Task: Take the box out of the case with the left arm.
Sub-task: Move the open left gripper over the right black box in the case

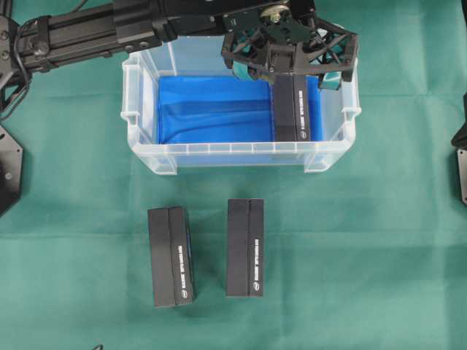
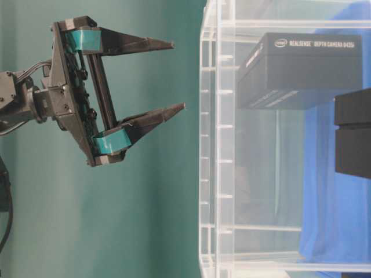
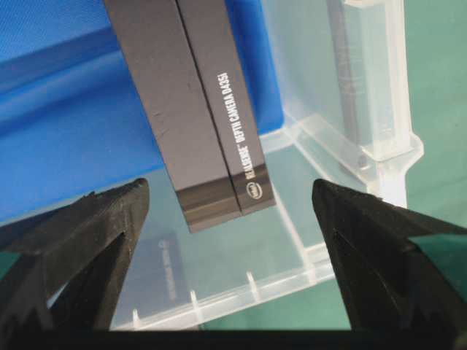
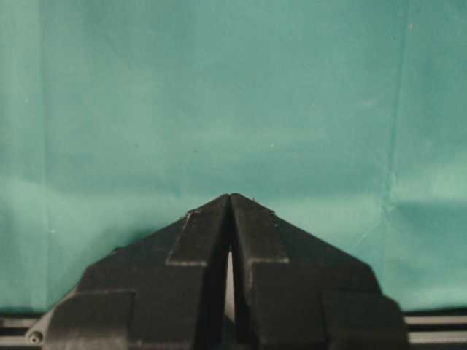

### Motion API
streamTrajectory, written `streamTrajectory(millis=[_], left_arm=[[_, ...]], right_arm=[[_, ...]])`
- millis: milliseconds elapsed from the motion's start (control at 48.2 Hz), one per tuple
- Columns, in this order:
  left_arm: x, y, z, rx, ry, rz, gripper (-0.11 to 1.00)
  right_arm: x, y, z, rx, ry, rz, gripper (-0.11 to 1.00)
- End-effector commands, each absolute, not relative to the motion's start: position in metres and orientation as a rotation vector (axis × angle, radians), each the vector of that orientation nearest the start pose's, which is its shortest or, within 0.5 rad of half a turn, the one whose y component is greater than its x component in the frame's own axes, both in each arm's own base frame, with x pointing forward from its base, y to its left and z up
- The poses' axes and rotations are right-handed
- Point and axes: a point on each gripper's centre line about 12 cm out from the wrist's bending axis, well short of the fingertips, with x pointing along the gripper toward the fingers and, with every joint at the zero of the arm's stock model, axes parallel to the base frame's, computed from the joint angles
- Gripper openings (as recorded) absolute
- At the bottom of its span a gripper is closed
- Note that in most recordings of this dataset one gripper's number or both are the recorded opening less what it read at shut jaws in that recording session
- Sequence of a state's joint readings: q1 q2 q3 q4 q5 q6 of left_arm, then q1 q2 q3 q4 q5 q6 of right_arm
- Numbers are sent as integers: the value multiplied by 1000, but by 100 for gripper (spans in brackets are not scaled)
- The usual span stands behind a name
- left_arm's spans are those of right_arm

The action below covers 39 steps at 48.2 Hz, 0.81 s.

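The case (image 1: 149, 157) is a clear tub with a blue floor, standing at the back middle of the green cloth. One black box (image 1: 292, 109) with white lettering lies inside along its right wall. My left gripper (image 1: 286, 76) hangs open over the far end of that box, its teal pads on either side and clear of it. In the left wrist view the box (image 3: 197, 109) lies below and between the wide-apart fingertips of the left gripper (image 3: 230, 191). From table level the open left gripper (image 2: 178, 75) is above the case's rim (image 2: 208, 145). My right gripper (image 4: 230, 197) is shut and empty over bare cloth.
Two more black boxes (image 1: 170, 255) (image 1: 245, 248) lie side by side on the cloth in front of the case. The left arm's black segments (image 1: 87, 33) stretch across the back left. Part of a dark arm mount (image 1: 461, 160) shows at the right edge.
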State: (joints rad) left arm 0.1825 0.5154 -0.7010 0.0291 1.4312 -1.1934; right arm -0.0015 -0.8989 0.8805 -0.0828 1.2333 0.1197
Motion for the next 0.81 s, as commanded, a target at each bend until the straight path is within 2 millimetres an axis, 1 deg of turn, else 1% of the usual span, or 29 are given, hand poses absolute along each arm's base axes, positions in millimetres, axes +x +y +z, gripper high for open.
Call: streamTrajectory(millis=[0, 539, 788], left_arm=[[520, 100, 318, -1123, 954, 887, 96], [520, 100, 319, -1131, 943, 886, 96], [522, 99, 317, -1144, 933, 890, 96]], right_arm=[[147, -9, 264, 39, 1186, -126, 2], [147, -9, 264, 38, 1184, -125, 2], [146, -9, 263, 39, 1193, -126, 2]])
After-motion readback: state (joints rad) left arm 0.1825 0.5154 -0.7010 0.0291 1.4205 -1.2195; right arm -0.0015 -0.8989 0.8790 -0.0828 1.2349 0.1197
